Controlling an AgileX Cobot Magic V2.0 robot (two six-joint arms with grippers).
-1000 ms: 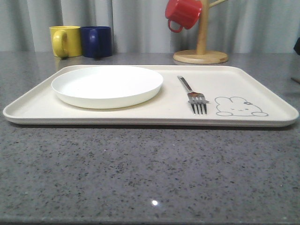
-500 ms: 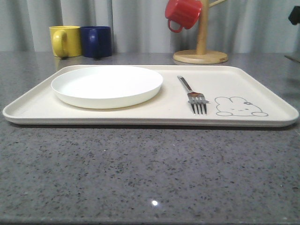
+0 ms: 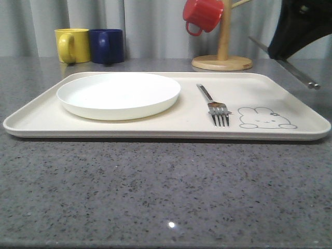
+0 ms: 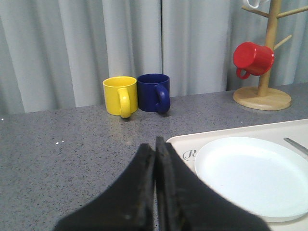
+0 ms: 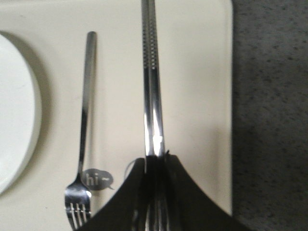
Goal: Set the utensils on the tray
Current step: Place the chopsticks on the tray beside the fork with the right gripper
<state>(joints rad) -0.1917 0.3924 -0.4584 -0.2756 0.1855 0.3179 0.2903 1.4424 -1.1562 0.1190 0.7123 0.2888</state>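
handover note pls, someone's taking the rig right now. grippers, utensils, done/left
Right gripper: shut on the chopsticks, held in the air over the tray's right side, right of the fork.
Left gripper: shut, nothing in it, hovering by the tray's left end near the plate.
Done: fork lies on the tray between the plate and the rabbit drawing.
Left: set the chopsticks down on the tray. I can't see a spoon in these pictures.
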